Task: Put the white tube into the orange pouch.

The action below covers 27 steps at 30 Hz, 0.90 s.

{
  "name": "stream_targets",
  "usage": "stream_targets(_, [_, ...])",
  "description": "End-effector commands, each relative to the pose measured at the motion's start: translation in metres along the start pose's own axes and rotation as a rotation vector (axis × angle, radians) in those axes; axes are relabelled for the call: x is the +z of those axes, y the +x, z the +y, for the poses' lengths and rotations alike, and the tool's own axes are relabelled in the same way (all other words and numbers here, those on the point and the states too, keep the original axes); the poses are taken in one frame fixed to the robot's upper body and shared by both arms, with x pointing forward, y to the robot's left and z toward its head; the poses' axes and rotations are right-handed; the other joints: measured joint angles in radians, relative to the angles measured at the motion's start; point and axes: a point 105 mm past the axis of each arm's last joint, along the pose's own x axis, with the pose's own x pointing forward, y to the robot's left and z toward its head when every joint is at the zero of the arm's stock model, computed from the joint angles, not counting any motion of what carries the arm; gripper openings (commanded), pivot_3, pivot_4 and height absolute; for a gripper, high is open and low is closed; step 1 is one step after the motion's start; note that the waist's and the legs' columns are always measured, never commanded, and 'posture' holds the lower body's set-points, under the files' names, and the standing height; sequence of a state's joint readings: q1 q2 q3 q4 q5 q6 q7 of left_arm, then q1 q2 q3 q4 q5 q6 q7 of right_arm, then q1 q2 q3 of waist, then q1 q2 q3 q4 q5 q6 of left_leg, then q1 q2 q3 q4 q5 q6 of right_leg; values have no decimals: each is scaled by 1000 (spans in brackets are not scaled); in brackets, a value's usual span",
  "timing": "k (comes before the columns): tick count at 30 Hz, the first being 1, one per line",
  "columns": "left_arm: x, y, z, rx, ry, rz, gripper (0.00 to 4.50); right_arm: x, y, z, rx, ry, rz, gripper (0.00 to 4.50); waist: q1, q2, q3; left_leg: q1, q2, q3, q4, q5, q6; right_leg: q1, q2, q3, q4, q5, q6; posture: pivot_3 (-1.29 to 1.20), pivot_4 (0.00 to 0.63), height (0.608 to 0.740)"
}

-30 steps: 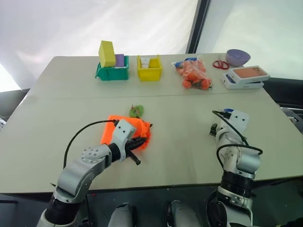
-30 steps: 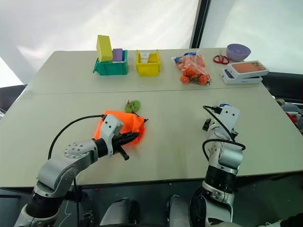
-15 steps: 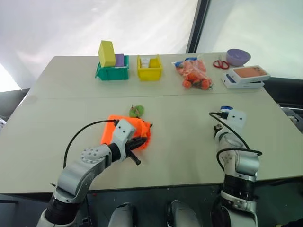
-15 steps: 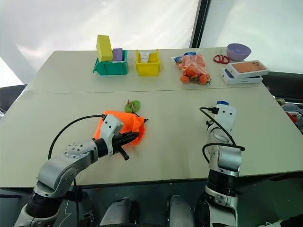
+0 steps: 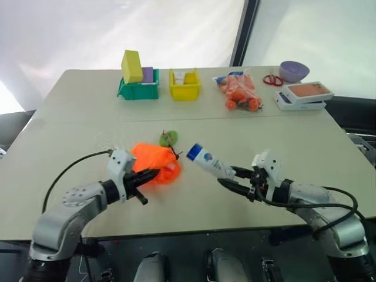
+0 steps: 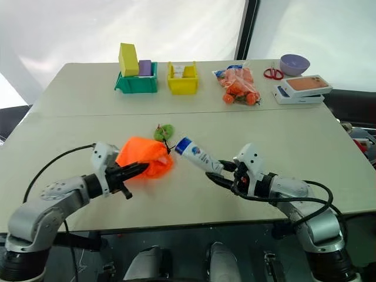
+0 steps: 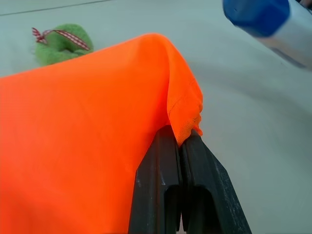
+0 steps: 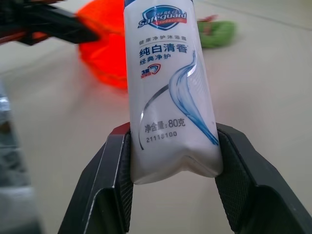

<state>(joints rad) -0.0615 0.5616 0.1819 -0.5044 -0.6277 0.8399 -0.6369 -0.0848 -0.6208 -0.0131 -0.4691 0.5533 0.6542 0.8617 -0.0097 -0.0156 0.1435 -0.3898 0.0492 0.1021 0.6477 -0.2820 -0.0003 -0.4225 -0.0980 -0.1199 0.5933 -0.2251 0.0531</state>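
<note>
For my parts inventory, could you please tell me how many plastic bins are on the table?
2, side by side at the far edge: a green bin holding yellow and purple blocks, and a yellow bin just right of it. Nothing seems hidden.

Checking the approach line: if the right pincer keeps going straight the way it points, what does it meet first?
Probably the orange pouch held in the left pincer; the white tube in the right pincer leads cap-first toward it, though depth is unclear.
</note>
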Motion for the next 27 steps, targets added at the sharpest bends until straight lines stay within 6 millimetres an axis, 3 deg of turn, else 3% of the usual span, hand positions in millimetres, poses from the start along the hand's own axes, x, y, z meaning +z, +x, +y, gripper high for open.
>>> stream_targets(1, [15, -13, 2, -24, -15, -57, 0, 8, 11, 24, 170, -24, -2, 2115, 1, 0, 0, 0, 0, 0, 0, 0, 0, 0, 0, 0, 0, 0, 0, 0, 150, 740])
stream_targets(6, [21, -20, -1, -59, -41, -64, 0, -2, 35, 32, 241, -38, 33, 2115, 3, -1, 0, -1, 0, 0, -1, 0, 0, -1, 0, 0, 0, 2, -3, 0, 150, 740])
stream_targets(15, [22, -23, -8, -94, -25, -29, 0, -7, 65, 33, 217, -76, 55, 2115, 5, -2, 0, -1, -1, 0, -1, 0, 0, -1, 0, 0, 0, 2, -4, 0, 150, 740])
stream_targets(27, [18, -17, -15, -133, -9, -1, 0, -3, 74, 17, 113, -136, 98, 2115, 5, -2, 0, -1, -1, 0, -1, 0, 0, -1, 0, 0, 0, 2, -4, 0, 150, 740])
